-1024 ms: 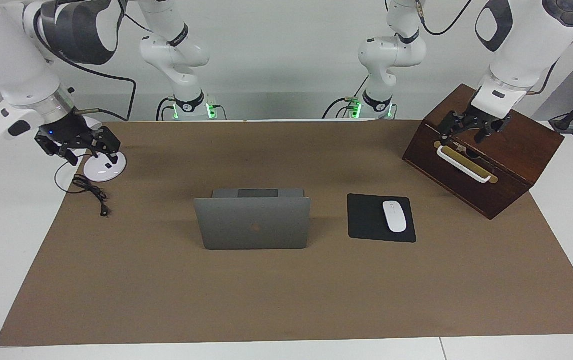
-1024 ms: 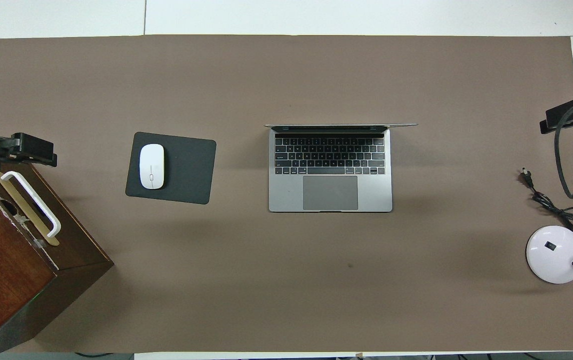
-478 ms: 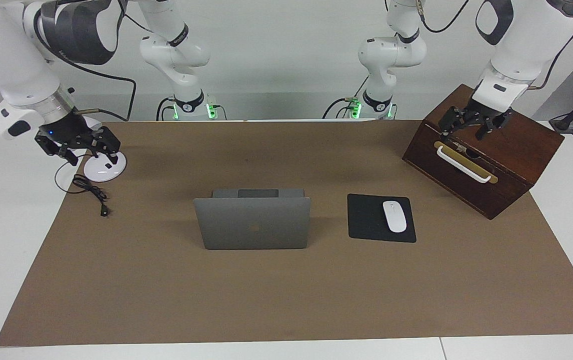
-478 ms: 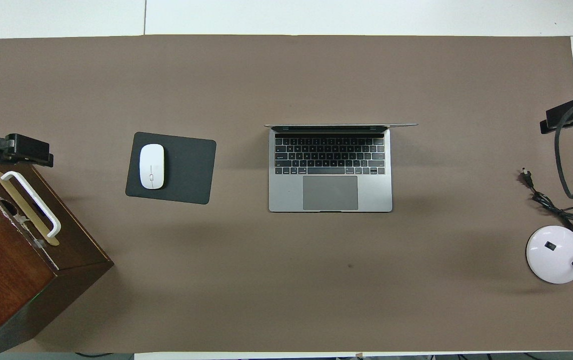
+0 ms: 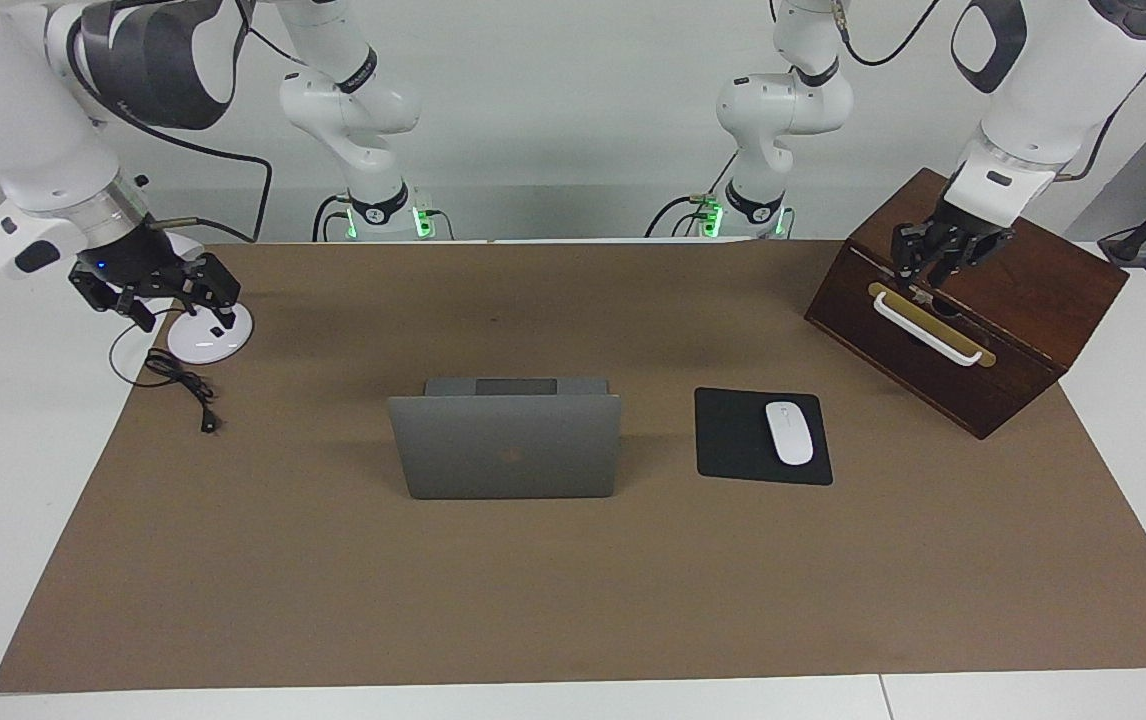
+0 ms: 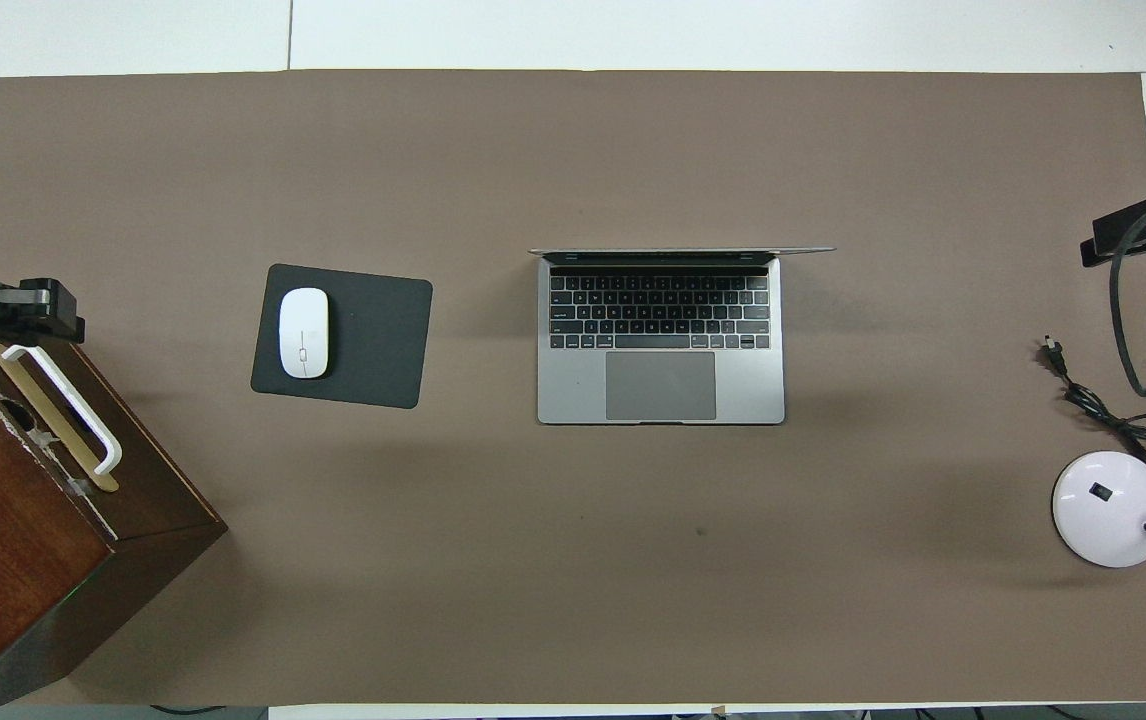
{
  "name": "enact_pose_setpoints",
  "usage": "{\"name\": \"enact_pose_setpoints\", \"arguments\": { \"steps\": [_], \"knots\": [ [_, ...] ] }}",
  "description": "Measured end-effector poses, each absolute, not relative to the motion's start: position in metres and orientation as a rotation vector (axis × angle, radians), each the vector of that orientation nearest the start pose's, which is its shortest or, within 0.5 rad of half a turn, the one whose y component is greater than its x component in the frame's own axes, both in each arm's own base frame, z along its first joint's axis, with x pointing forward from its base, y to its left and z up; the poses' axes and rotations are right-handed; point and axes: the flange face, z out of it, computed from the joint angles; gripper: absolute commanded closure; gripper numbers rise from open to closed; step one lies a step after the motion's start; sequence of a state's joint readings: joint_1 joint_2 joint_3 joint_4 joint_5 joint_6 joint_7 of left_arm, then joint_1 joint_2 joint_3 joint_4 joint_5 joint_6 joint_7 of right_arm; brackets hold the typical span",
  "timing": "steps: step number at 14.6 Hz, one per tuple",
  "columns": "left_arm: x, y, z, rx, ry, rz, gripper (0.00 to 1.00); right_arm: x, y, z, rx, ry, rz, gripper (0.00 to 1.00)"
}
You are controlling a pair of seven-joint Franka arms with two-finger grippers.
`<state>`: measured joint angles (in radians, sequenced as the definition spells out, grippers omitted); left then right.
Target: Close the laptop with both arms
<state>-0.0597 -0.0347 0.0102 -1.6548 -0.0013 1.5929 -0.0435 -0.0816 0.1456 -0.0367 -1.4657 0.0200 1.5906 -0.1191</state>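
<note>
The right gripper (image 5: pixel 178 300) hung near the white round lamp base (image 5: pixel 205 338), fingers wide; the thin silver-grey laptop (image 5: pixel 506 445) stood open mid-worktop; the left gripper (image 5: pixel 933 268) hung over the dark wooden box (image 5: pixel 973 330), its fingers' state unclear.

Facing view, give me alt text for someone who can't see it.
An open laptop stands mid-table beside a mousepad with a white mouse. The left hand hangs over a wooden box; the right hand, open, hangs near a lamp base.
</note>
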Motion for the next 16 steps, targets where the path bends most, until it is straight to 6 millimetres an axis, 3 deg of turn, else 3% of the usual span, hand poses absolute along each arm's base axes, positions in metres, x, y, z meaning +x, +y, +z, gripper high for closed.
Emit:
{"name": "enact_pose_setpoints", "arguments": {
  "steps": [9,11,13,15,16],
  "knots": [
    [0.551,-0.030,0.611,-3.147,0.016,-0.073,1.00,0.602,-0.077,0.582,-3.132,0.025,-0.081,0.00],
    [0.553,-0.033,0.602,-3.163,0.017,-0.104,1.00,0.602,-0.080,0.577,-3.133,0.032,-0.113,0.00],
    [0.550,-0.037,0.583,-3.176,0.023,-0.110,1.00,0.603,-0.080,0.570,-3.135,0.034,-0.200,0.18],
    [0.543,-0.050,0.570,-3.218,0.034,-0.134,1.00,0.601,-0.079,0.560,-3.134,0.032,-0.248,0.63],
    [0.539,-0.057,0.565,-3.238,0.040,-0.161,1.00,0.599,-0.078,0.556,-3.133,0.030,-0.250,0.80]
  ]
}}
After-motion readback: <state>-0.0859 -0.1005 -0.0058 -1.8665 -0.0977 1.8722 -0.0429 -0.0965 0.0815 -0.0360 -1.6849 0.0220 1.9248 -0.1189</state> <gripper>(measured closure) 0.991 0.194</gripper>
